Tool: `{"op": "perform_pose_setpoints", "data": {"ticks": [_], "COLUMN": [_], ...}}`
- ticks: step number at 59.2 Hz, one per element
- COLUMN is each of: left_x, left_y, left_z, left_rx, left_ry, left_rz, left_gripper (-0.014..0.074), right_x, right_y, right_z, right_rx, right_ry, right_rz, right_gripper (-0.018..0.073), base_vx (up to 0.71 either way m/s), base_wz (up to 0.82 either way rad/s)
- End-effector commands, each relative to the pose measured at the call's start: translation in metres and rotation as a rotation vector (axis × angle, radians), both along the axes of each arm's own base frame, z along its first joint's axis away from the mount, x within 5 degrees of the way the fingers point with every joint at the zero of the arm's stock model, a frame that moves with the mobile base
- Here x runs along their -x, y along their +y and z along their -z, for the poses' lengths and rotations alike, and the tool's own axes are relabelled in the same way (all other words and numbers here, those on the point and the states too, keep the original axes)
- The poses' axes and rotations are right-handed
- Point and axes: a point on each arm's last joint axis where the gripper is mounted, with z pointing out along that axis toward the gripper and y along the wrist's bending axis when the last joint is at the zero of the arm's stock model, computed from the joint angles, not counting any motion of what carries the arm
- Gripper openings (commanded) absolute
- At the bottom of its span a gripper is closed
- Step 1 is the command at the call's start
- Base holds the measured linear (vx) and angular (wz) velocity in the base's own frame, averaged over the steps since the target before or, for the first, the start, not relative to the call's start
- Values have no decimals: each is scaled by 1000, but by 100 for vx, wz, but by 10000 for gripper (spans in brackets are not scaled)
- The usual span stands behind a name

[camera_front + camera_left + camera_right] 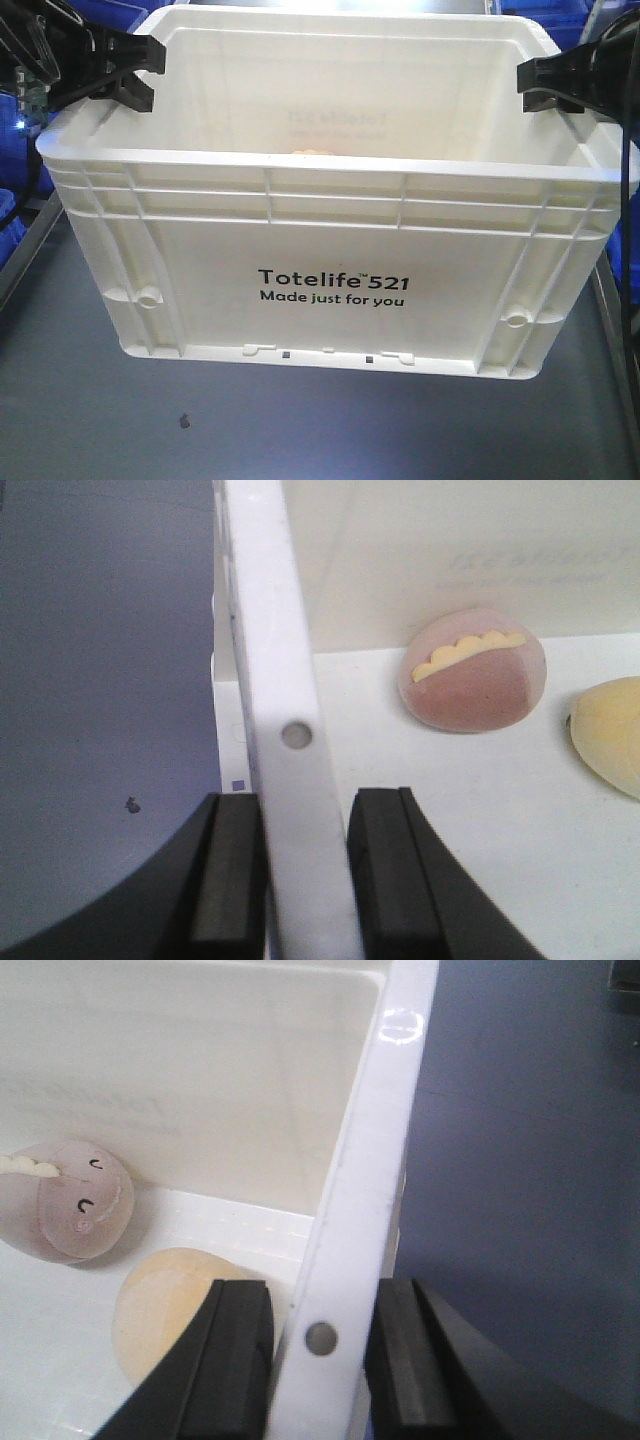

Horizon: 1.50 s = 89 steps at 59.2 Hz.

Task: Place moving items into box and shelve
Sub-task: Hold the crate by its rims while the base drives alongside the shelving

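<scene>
The white tote box (330, 290), printed "Totelife 521 Made just for you", sits in the middle of the front view over the grey table (70, 400). Its base is off the table. Both arms reach in from the upper corners of that view, one to each short side of the box.

The left end effector (150, 72) straddles the left rim. In the left wrist view, its black fingers (225, 880) stand on either side of the white wall, one outside and one inside, clamped on it just below a small round hole (295, 735).

The right end effector (530, 85) grips the right rim in the same way, with the wall pinched between its two pads (235, 1360).

Two moving items lie on the box floor, close together. One is a pinkish-brown bun (472, 670) with a yellow scalloped strip and a small drawn face. The other is a pale yellow-tan lump (170, 1305), lying near the right wall.

Blue bins (565, 20) stand behind the box.
</scene>
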Motion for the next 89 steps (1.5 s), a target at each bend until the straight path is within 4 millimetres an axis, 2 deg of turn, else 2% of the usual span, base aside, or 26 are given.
{"op": "perform_pose_setpoints", "data": {"ticks": [1,89], "left_x": [12,12], "left_y": [-6,-6], "left_z": [-42,-42], "left_rx": [156,156], "left_ry": [-201,-201], "left_rz": [19,19], "left_gripper": [-6,-6], "right_x": [2,2], "right_y": [1,1], "right_z": [-30,-30], "right_rx": [-73,-73], "right_ry": [-168,-167], "right_rz": [25,25], "right_gripper": [-6,-6], "base_vx": [32,23], "base_wz": [31,54]}}
